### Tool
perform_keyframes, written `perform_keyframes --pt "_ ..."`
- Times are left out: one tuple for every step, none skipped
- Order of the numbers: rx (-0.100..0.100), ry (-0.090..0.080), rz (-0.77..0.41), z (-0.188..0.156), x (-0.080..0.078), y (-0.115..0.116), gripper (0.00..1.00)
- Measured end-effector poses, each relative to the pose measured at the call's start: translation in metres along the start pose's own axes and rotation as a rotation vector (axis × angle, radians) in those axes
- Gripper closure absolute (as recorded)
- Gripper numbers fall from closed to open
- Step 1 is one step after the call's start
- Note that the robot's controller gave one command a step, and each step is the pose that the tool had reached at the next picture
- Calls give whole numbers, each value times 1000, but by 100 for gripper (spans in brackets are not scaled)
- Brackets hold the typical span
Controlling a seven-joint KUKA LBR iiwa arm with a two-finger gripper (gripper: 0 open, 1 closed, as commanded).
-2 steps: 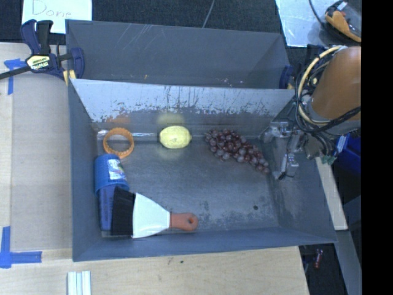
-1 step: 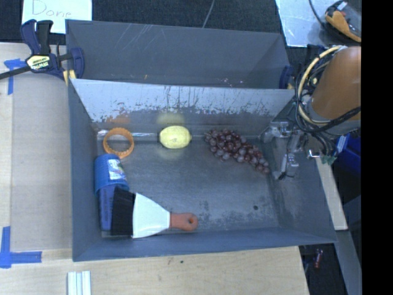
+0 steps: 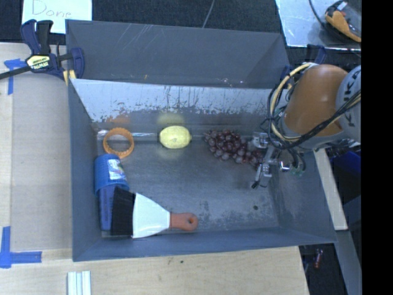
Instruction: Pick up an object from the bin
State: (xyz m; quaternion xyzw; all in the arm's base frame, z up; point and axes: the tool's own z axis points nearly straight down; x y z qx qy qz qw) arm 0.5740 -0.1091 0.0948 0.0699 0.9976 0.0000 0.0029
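My gripper (image 3: 263, 176) hangs at the right side of the bin, its fingers pointing down just above the floor, with the right end of a grape bunch between them. Just to its upper left lies the rest of this bunch of dark purple grapes (image 3: 228, 145). A yellow lemon (image 3: 175, 137) sits further left, near the back wall.
An orange ring (image 3: 118, 142) lies at the back left. Below it a blue bottle (image 3: 108, 178) lies along the left wall. A brush with black bristles, a white body and a brown handle (image 3: 148, 217) rests at the front left.
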Motion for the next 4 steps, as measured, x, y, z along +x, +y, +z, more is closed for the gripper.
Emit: perform_keyframes --pt "-3 3 -13 1 -12 -8 0" --pt "-3 0 -83 1 -4 -19 100" --pt "-3 0 -84 1 -4 -19 100" --pt "-3 1 -106 -95 -7 -13 100"
